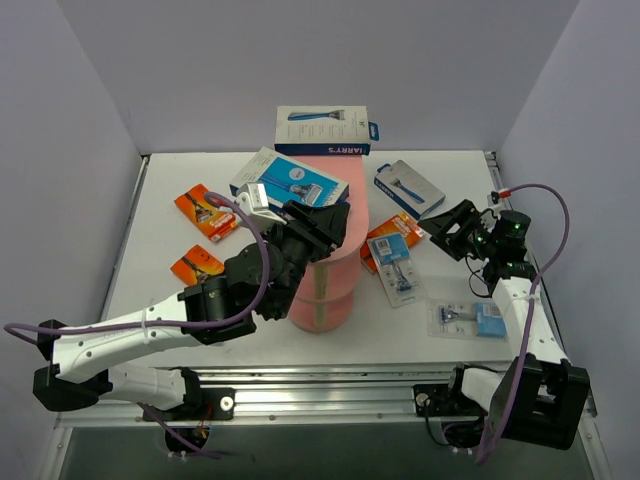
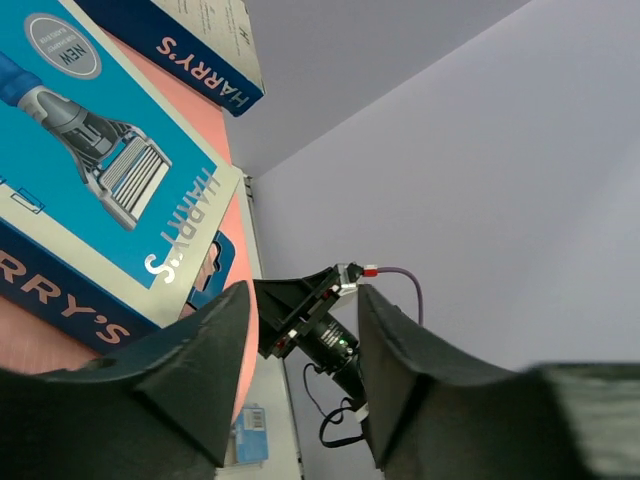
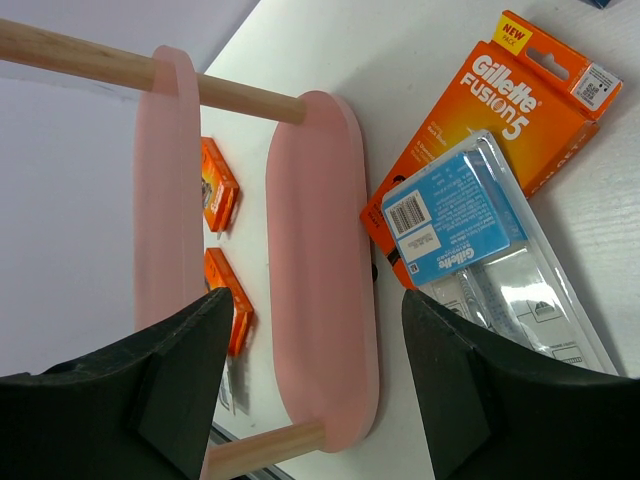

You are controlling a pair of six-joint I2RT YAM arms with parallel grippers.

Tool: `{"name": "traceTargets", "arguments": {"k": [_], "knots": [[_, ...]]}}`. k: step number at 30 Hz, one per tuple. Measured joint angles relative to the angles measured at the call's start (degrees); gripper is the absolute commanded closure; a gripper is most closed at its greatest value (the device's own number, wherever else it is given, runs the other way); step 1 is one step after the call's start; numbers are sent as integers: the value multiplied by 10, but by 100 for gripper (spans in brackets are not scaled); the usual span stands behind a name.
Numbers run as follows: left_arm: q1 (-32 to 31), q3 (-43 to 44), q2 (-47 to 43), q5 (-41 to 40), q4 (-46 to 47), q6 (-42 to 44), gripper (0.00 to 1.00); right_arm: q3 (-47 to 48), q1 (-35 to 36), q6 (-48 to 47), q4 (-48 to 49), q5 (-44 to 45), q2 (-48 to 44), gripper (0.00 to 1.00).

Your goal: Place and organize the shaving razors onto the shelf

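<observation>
Tabletop (image 1: 180,300): white, carries everything.

Shelf (image 1: 338,288): pink, stands mid-tabletop. My left arm covers the near end of its top tier. The beige posts show in the right wrist and top external views.

Far box (image 1: 322,131): flat on the shelf's top tier, long axis left-right, "HARRY'S" on its near side.

Near box (image 1: 290,182): same tier, long axis skewed from far-left to near-right. Left wrist view reads "HARRY'S" and a round "NEW" badge.

Left claw (image 1: 325,218): spread, empty, over the shelf just beside the near box.

Right claw (image 1: 443,228): spread, empty, right of the shelf, pointing at it.

Grey pack (image 1: 410,188): far-right of the shelf, print unreadable.

Orange card (image 3: 500,120): just beside the shelf's bottom tier, reads "Gillette Fusion5" and "NEW". A clear blister (image 3: 470,230) with a blue card lies across it.

Second clear blister (image 1: 468,318): well right of the shelf.

Farther orange pack (image 1: 207,212) and nearer orange pack (image 1: 197,265): left of the shelf, print too small to read.
</observation>
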Motion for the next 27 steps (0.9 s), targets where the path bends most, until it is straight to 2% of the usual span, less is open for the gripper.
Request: {"name": "traceTargets", "arguments": {"k": [10,19,27], "knots": [[0,-7,-11,26,1,-7,38,0,0,2,-1,0,0,36],[-1,45,-13,49,-41,75,34,24,-4,-2,-37,2,0,36],[-1,60,-140,19,-139,186,32,89,-4,-15,-77,17,-3,36]]}}
